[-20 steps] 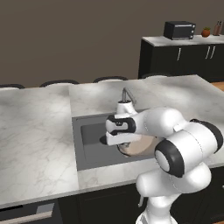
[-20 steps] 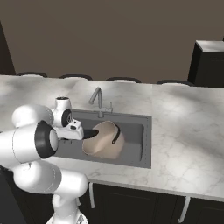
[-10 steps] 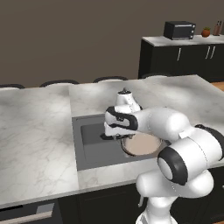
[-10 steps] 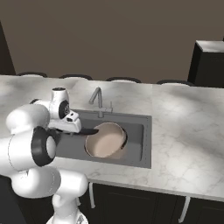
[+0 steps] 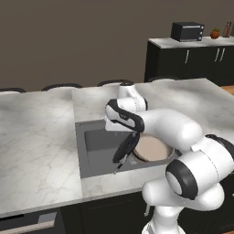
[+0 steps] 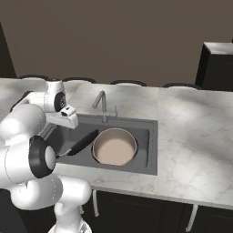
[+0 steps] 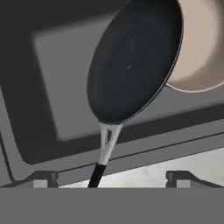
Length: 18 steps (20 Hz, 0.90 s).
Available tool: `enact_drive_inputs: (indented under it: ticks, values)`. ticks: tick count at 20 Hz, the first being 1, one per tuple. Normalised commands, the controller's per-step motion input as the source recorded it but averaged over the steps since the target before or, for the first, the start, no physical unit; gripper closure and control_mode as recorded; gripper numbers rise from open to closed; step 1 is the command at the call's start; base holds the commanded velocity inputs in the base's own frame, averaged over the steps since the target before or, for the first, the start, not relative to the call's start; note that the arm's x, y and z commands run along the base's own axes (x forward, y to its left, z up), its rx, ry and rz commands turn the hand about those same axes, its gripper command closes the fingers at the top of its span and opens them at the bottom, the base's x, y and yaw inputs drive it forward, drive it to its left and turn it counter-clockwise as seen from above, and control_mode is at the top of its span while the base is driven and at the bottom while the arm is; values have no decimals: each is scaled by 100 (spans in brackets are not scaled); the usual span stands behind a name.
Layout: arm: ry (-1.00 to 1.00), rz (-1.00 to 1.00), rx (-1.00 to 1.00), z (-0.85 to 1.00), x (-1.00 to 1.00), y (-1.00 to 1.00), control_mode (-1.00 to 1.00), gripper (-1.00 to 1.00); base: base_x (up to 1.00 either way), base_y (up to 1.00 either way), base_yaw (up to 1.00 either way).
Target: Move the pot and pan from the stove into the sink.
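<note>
Showing no readable writing, pan point(image 7: 131, 61) beside pot point(image 7: 201, 48)

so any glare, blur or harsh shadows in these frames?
Left base view: sharp, soft even light, no glare on the marble; the sink basin reads dark. Right base view: same flat light, the pot interior evenly lit. Hand view: the pan shows a faint sheen, edges crisp, no blur.

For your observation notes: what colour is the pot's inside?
Matte beige-tan, the pot; clearest in the right base view.
</note>
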Motion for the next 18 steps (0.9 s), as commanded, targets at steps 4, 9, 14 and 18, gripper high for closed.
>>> enact_drive_inputs:
  ticks: [4,9,14,18]
  values:
    - [8,-12,-7,31,42,35,-100,-100,0,0,0]
    - [1,-6,-1,67,-14,17,-100,-100,0,0,0]
    - [-15,0,0,61,-84,1,-100,-100,0,0,0]
    - [-29,1,0,42,-90,0,-100,-100,0,0,0]
